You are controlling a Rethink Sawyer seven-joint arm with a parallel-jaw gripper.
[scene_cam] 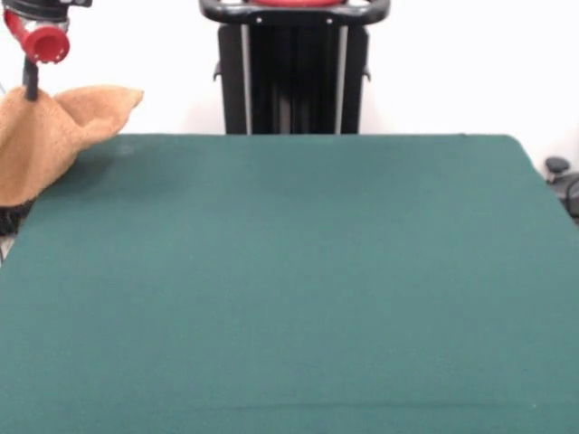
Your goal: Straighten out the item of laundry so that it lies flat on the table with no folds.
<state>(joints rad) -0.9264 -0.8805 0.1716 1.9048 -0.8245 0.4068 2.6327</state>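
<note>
The item of laundry (45,136), an orange-tan terry towel, hangs bunched in the air at the far left of the front view, over the table's far left corner and past its edge. It peaks where my gripper (32,90) comes down into it, so the gripper looks shut on the cloth. Only one thin black finger and a red part above it show. One corner of the towel sticks out to the right. The dark green table (289,271) has nothing lying on it.
The black pedestal (294,68) stands behind the table's far edge at the middle. A small dark object (561,181) sits beyond the table's right corner. Something dark (13,217) shows below the towel at the left edge.
</note>
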